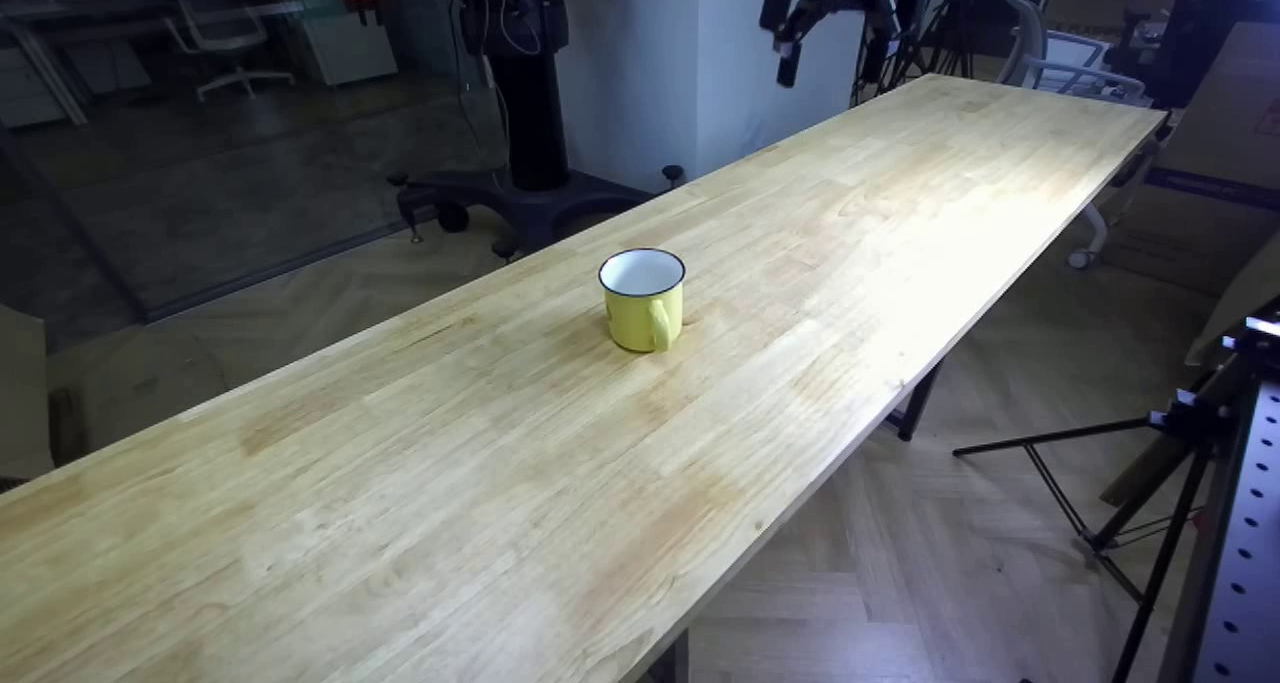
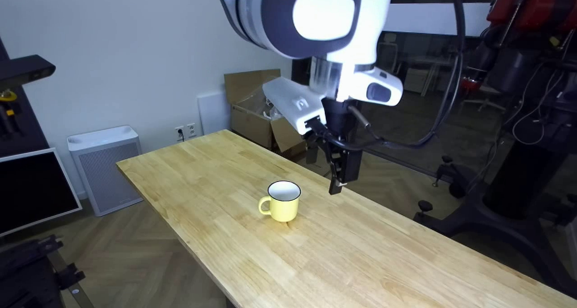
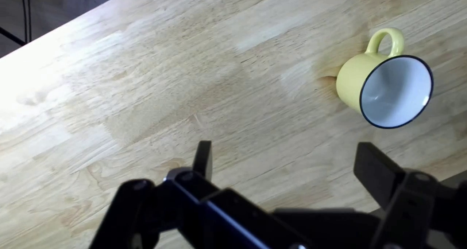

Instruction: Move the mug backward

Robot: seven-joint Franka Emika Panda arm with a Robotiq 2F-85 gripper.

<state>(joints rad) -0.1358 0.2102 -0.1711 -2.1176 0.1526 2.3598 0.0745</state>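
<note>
The mug stood upright on the bench, lower than and apart from the tool, whose jaws hung spread

Long wooden tabletop; yellow mug upright on it

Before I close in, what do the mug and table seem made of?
Mug: glazed ceramic or enamelled metal, I can't tell which; glossy, with glints inside and a dark rim.
Table: apparently wood, from its grain and joined strips; smooth, finish uncertain, perhaps satin.
</note>
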